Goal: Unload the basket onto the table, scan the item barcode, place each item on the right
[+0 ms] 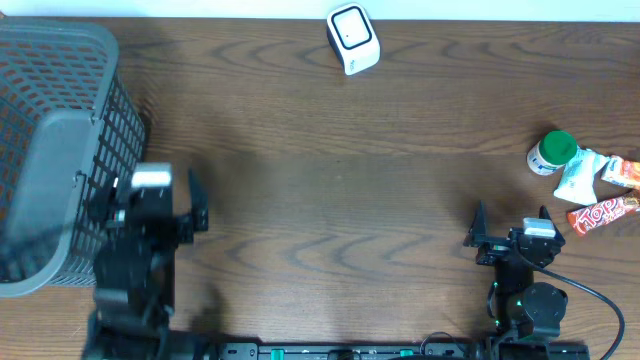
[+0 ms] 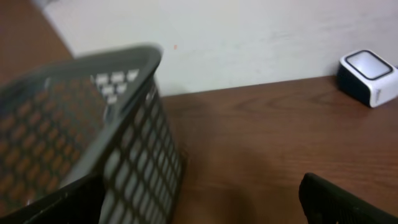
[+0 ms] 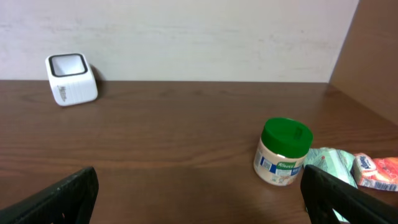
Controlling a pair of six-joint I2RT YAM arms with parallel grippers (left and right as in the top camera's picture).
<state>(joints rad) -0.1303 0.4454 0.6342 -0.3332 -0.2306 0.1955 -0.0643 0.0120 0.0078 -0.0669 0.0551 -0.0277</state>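
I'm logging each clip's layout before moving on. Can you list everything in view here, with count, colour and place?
table: one, dark brown wood, fills the view
basket: one, grey mesh, left edge of the table
scanner: one, white with a dark window, far edge, centre
jar: one, white with green lid, right side
pale packet: one, white and pale green, beside the jar
orange packet: one, orange-red, right edge
red wrapper: one, red with lettering, nearer than the packets
left gripper: one, black, open, beside the basket
right gripper: one, black, open, near edge, holding nothing
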